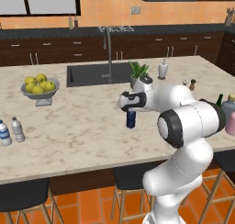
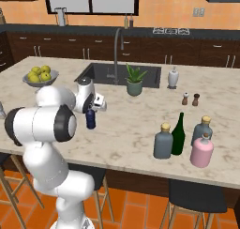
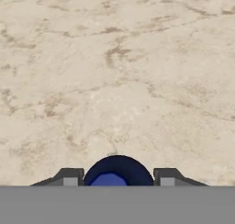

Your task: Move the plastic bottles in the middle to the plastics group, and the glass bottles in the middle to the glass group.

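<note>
Navy bottle (image 3: pixel 117 170) sits between the hand's (image 3: pixel 117 178) fingers.

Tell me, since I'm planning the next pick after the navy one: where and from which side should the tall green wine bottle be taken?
Probably by the slim neck or upper shoulder, from above. The green wine bottle stands upright, with the grey-blue bottle close on one side and the pink bottle near on the other, so a side approach to its body looks cramped.

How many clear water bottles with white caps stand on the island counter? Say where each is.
2. Both stand at the counter's left end: the blue-labelled water bottle nearest the edge, the plain water bottle just beside it. Others may be hidden behind the arm.
</note>
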### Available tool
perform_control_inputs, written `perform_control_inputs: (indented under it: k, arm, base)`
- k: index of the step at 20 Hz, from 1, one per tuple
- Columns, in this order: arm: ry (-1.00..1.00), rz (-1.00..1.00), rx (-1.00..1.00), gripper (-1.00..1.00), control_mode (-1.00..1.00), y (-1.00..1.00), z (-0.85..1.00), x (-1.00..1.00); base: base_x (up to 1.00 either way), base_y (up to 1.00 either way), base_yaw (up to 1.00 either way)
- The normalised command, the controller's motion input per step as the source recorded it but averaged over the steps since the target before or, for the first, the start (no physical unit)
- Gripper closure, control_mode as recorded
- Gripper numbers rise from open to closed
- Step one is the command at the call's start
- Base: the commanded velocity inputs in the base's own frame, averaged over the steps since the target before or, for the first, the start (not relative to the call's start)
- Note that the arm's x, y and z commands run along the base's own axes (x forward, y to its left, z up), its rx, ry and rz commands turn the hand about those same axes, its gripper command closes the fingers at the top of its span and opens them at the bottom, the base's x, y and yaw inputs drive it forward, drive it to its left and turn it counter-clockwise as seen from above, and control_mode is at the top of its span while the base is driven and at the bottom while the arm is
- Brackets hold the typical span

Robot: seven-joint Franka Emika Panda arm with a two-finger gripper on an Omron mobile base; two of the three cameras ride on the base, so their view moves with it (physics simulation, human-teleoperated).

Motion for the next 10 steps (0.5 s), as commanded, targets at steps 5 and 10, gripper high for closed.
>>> perform_control_inputs:
  k: [5, 10]
  arm:
    - [-0.09, 0.11, 0.05, 1.00, -1.00, 0.50, 0.39, -0.55]
    - [0.00, 0.12, 0.00, 1.00, -1.00, 0.66, 0.46, -0.39]
  base:
    - [0.00, 0.00, 0.00]
    - [0.00, 0.00, 0.00]
